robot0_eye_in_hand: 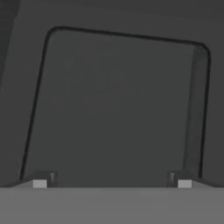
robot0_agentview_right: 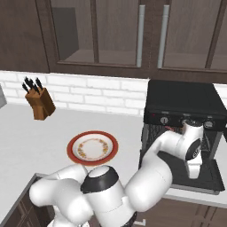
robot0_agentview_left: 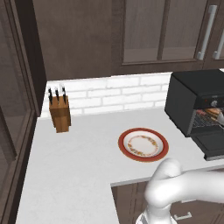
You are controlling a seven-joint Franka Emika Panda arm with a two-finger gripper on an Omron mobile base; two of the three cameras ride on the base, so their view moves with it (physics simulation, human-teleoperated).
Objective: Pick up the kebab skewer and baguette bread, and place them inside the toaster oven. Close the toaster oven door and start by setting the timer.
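My fingers (robot0_eye_in_hand: 112, 178) stand spread wide, pinching nothing, and point down at the dark glass of the toaster oven door (robot0_eye_in_hand: 118, 105), which lies dropped open and flat below them. From the right base view my hand (robot0_agentview_right: 193, 153) hangs above that open door (robot0_agentview_right: 199, 175), just in front of the oven's mouth.

The toaster oven (robot0_agentview_left: 197, 98) sits on the bench (robot0_agentview_left: 74, 166) against the white brick wall, at the right side. Inside it, on the wire rack, I can see from the left base view the kebab skewer (robot0_agentview_left: 204, 115) with reddish chunks and, just right of it at the picture's edge, the golden-brown baguette bread (robot0_agentview_left: 215, 112). Both lie behind and above my fingers, apart from them.

The timer (robot0_agentview_right: 164, 119) is one of the small dials on the front strip, up and to the left of my hand.

The strip's markings are too small to read.

The red-rimmed plate (robot0_agentview_left: 143, 144) lies left of the oven.
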